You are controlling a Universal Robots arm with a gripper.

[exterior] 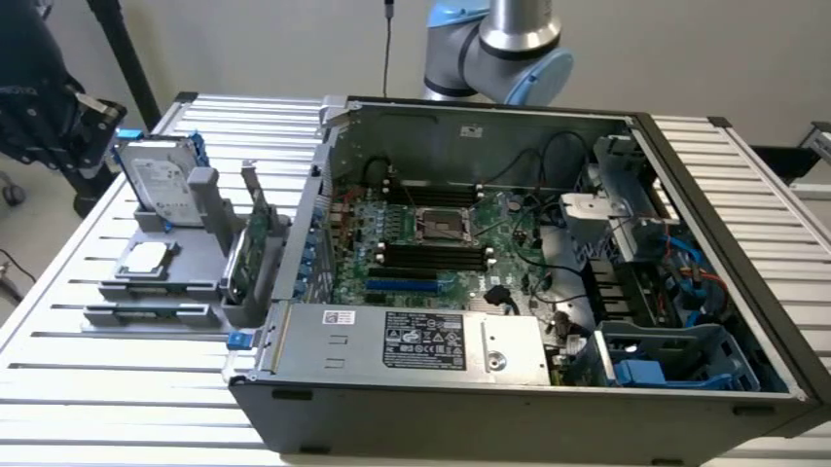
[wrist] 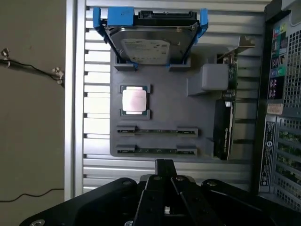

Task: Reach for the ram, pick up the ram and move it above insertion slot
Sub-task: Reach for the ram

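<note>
This looks like a robotics lab test bench. An open computer tower case (exterior: 520, 409) lies on its side on a ribbed aluminium table (exterior: 117, 389), its motherboard (exterior: 429, 243) exposed. A robot arm (exterior: 500, 44) rises behind the case. Beside the case, on the exterior view's left, a grey fixture tray (wrist: 164, 108) holds a hard drive (exterior: 162, 180) and a processor chip (wrist: 135, 100) in moulded slots.

ram (wrist: 156, 151): dark green | tray (wrist: 164, 113): plain grey | hard drive (wrist: 150, 47): silver, white label, blue brackets | counter (wrist: 96, 117): silver-white, ribbed stripes | end effector (wrist: 163, 164): black | computer case (exterior: 520, 418): dark grey | motherboard (exterior: 500, 219): green
</note>
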